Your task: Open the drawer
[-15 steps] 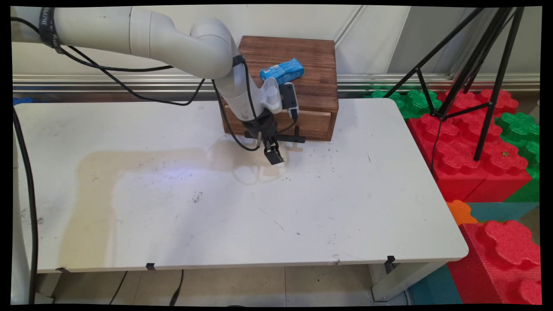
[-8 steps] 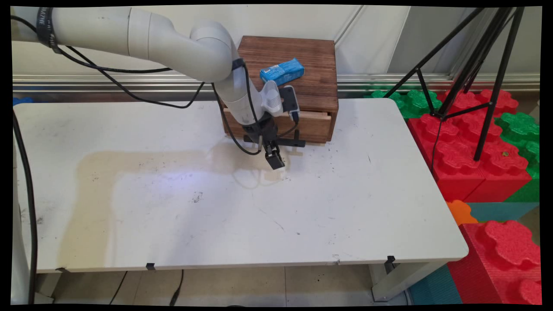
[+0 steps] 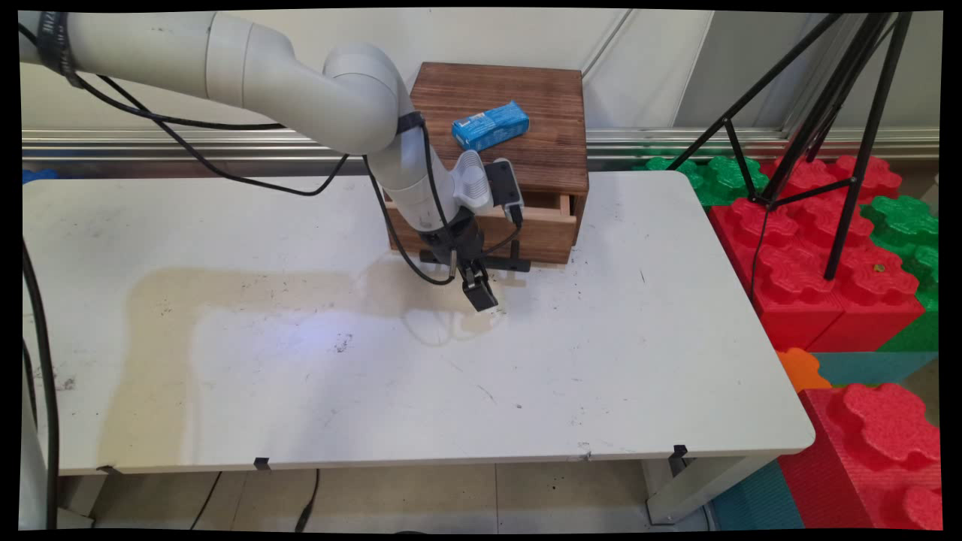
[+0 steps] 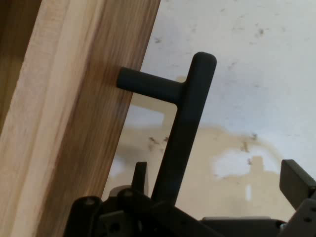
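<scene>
Now, main view – arm: the white arm reaches in from the upper left and bends down in front of the wooden box (image 3: 526, 98).
Main view – gripper: the gripper (image 3: 479, 291) hangs low over the white table (image 3: 601, 361), just before the box's drawer (image 3: 545, 225); its finger spread cannot be read from this side.
Main view – drawer: the front stands a little out from the box, and its black handle (image 3: 515, 264) is just beside the gripper.
Main view – surroundings: a blue packet (image 3: 490, 125) lies on top of the box; a black tripod (image 3: 842, 150) stands over red and green foam blocks (image 3: 827, 293) to the right of the table.
Hand view – fingers: set wide, one finger (image 4: 140, 175) on the left, the other (image 4: 296, 180) far right, clamping nothing.
Hand view – handle: the dark T-shaped handle (image 4: 182, 128) juts from the wooden drawer front (image 4: 84, 123); its bar runs down between the fingers, close to the left one.
</scene>
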`<state>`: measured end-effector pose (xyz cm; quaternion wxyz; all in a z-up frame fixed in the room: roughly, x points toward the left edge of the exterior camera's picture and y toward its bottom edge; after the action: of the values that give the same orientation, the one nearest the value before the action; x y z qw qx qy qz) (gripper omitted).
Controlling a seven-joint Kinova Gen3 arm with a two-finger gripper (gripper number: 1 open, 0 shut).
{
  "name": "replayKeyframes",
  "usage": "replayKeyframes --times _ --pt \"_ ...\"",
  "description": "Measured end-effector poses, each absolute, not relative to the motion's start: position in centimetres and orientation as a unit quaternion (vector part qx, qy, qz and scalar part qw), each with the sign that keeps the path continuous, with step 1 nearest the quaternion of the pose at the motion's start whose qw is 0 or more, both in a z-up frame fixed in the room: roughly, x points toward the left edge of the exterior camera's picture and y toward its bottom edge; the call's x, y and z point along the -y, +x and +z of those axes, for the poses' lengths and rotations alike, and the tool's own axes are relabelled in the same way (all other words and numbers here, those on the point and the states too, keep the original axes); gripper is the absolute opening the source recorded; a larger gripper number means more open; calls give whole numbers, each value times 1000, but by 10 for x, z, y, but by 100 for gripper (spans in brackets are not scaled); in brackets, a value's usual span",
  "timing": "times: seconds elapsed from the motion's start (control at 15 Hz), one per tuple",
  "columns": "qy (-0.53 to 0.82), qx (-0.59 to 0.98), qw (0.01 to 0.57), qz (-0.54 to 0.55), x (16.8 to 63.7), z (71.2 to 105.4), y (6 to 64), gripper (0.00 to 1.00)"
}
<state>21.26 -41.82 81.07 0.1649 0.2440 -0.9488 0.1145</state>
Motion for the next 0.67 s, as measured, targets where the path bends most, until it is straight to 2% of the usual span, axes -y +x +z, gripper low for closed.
replayKeyframes --times 0.67 --pt "243 951 163 101 372 815 202 100"
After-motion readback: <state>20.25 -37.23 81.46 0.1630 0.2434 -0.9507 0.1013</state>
